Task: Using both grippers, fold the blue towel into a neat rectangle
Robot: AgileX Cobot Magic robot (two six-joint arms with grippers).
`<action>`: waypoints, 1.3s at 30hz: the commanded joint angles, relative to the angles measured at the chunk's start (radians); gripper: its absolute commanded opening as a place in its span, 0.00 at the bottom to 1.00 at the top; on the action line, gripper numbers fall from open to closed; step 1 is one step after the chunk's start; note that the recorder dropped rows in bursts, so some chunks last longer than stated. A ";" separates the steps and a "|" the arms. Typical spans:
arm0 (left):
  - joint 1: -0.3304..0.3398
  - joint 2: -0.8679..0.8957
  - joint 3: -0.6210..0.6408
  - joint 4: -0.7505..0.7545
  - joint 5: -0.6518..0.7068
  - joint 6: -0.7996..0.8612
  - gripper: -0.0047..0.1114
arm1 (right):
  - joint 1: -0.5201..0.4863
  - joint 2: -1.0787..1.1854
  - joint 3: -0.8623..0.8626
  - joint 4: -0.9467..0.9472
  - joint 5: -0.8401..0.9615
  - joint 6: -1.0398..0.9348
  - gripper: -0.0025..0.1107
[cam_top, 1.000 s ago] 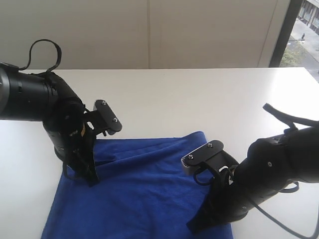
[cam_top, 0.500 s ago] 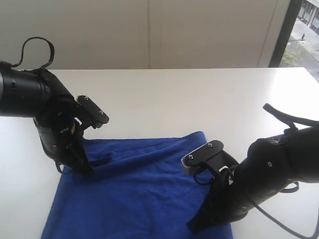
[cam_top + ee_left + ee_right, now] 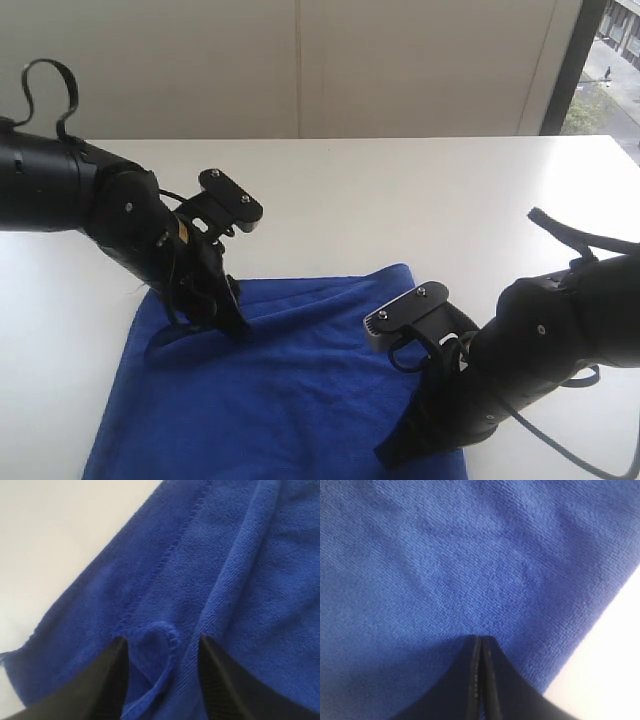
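While reading the scene, find the blue towel spread open toward six o'clock on the white table, rumpled along its twelve o'clock edge. Note the left gripper at the towel's ten o'clock corner, jaws apart, straddling a small raised tuck of the cloth without clamping it. Note the right gripper near the five o'clock edge, jaws together, tips down on the pile (cloth nipped or not: cannot tell). Judge the step as taking hold before the first fold. Next, probably close on that tuck, secure the matching corner, then lift both sides evenly.
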 commanded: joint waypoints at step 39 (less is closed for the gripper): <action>0.012 0.051 0.002 0.024 -0.054 0.007 0.49 | -0.004 0.020 0.015 0.001 0.011 -0.011 0.02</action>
